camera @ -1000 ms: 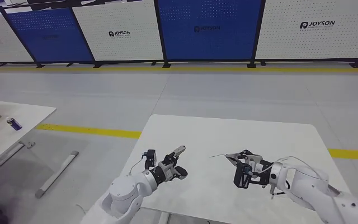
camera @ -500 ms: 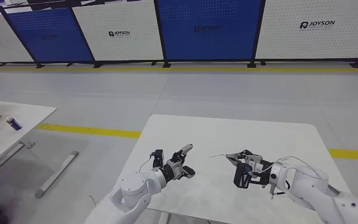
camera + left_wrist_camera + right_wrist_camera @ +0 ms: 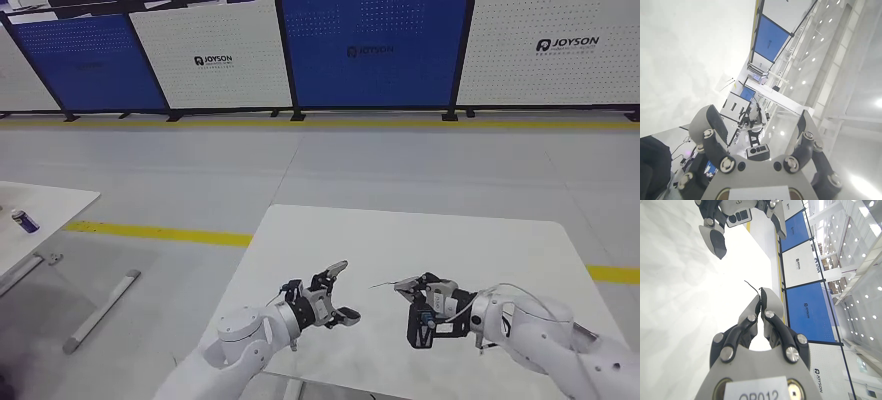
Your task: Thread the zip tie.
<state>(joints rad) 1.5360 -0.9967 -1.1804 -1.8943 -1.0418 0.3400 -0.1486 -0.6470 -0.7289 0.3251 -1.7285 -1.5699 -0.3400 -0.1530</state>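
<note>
A robot's two arms meet over the near half of a white table (image 3: pixel 400 235), seen from above. The task's thing is a zip tie (image 3: pixel 384 284): a very thin dark strap, held in the air above the table, near the middle, between the two grippers.

The right gripper (image 3: pixel 405 288) has its two fingers pressed together on the strap. In its own wrist view, the padded fingertips of the right gripper (image 3: pixel 760 295) meet with no gap, and a short curved length of the zip tie (image 3: pixel 751 286) sticks out past them. The free end points left, toward the other arm.

The strap looks very light and springy (its loose end already curves instead of running straight). It will probably bend or flick aside if pushed end-on, and it is narrow enough to slip or twist between smooth pads. A hold close to the free end would likely keep the tip steadier for threading. Which part is the locking head cannot be made out.

The left gripper (image 3: pixel 344 292) sits just left of the strap's tip, apart from it and holding nothing. Its fingers are spread wide, one toward the far side and one toward the near side. In the left wrist view, the left gripper (image 3: pixel 759 121) shows the same wide gap with the right gripper and the room beyond.

Both forearms come in from the near edge and angle inward, so the two grippers face each other across a small gap.
</note>
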